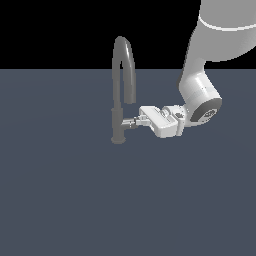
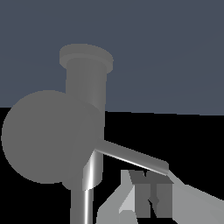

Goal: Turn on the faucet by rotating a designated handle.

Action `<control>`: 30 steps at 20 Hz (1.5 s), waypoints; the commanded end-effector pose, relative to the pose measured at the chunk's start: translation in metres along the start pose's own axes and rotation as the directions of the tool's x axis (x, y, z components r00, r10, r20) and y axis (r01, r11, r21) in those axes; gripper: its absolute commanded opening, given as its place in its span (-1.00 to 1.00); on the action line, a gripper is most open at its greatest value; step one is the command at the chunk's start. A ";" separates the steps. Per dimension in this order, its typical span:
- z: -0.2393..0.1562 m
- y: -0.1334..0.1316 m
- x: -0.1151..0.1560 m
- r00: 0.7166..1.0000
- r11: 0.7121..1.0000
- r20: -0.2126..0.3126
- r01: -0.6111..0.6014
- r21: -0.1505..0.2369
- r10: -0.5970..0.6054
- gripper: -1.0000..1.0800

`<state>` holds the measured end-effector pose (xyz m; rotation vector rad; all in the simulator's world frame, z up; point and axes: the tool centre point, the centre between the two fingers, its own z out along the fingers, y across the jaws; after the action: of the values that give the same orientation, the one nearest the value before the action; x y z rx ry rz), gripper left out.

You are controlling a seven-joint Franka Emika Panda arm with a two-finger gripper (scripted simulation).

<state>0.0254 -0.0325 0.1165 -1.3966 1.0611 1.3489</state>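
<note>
Fingertips [image 2: 151, 199] sat nearest, jaws [image 1: 137, 120] at the handle [image 1: 129, 121]; grip state unreadable. Judged best: confirm contact, then sweep steadily around the faucet [image 1: 122, 90] column.

The white arm [image 1: 200, 87] comes down from the upper corner on the exterior view's right, bends at the wrist [image 1: 205, 110] and lies roughly level. Its claw [image 1: 134, 121] points toward the exterior view's left, fingers [image 2: 151, 197] close together, their exact gap unclear.
</note>
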 end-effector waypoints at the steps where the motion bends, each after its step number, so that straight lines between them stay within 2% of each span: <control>1: 0.000 0.006 0.022 1.000 1.000 0.002 -0.021 0.004 0.021 -1.00; 5: 0.000 0.012 0.047 0.999 0.999 0.004 -0.036 0.007 0.036 -1.00; 6: 0.000 0.012 0.047 0.999 0.999 0.004 -0.036 0.007 0.036 -1.00; 7: 0.000 0.002 0.023 1.000 1.000 0.003 -0.001 0.000 0.001 -1.00; 21: 0.000 -0.002 0.076 0.999 0.999 0.004 -0.036 0.007 0.036 -1.00; 22: 0.000 -0.002 0.076 0.999 0.999 0.004 -0.036 0.007 0.036 -1.00; 23: -0.004 -0.013 0.043 1.000 1.000 0.009 0.014 -0.002 -0.014 -1.00; 30: -0.002 -0.019 0.062 1.000 1.000 0.008 -0.004 0.001 0.004 -1.00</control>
<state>0.0430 -0.0336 0.0663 -1.3891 1.0424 1.3620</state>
